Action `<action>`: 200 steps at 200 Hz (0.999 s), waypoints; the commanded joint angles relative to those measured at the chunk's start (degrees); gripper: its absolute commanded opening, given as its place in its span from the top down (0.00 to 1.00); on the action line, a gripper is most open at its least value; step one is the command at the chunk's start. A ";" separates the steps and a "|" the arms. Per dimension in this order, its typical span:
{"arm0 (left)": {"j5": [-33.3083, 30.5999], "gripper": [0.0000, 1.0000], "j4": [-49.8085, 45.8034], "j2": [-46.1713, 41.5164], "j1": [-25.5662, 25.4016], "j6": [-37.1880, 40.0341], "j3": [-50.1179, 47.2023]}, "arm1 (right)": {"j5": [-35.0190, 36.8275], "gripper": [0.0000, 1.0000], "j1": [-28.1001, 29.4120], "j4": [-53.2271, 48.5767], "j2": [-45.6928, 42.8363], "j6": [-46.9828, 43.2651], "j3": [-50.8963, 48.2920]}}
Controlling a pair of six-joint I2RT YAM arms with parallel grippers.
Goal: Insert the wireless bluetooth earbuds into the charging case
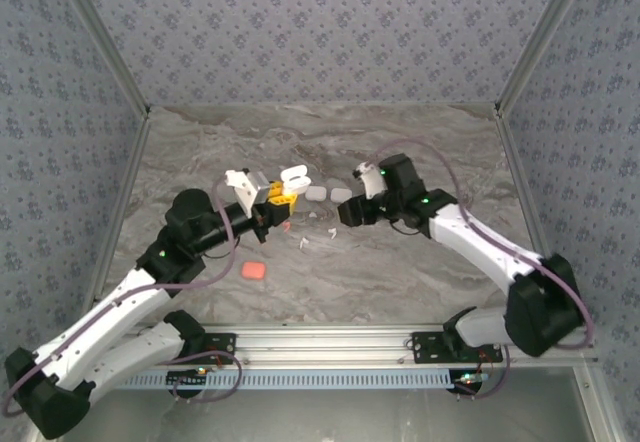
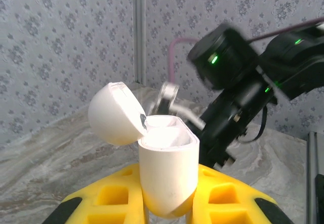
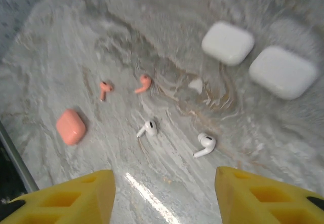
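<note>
My left gripper [image 2: 169,206] is shut on a white charging case [image 2: 167,168] held upright, with its lid [image 2: 114,113] swung open to the left. From above, that case [image 1: 291,182] hangs over the table's middle. My right gripper [image 3: 164,198] is open with nothing between its yellow fingers [image 3: 66,198], hovering above the loose earbuds. Two white earbuds [image 3: 148,128] [image 3: 205,145] lie just ahead of it. Beyond them lie two coral earbuds [image 3: 105,89] [image 3: 143,84]. In the top view the right gripper [image 1: 346,212] sits just right of the held case.
Two closed white cases [image 3: 228,42] [image 3: 282,72] lie side by side on the marble table [image 1: 420,262]. A small coral case [image 3: 70,126] [image 1: 254,271] rests nearer the front. A small white piece [image 3: 196,85] lies by the white cases. Patterned walls enclose the table.
</note>
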 commanded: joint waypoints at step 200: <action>-0.99 0.96 0.48 -1.82 -0.20 1.78 -0.51 | 2.24 0.57 13.12 -9.37 37.59 -10.12 22.96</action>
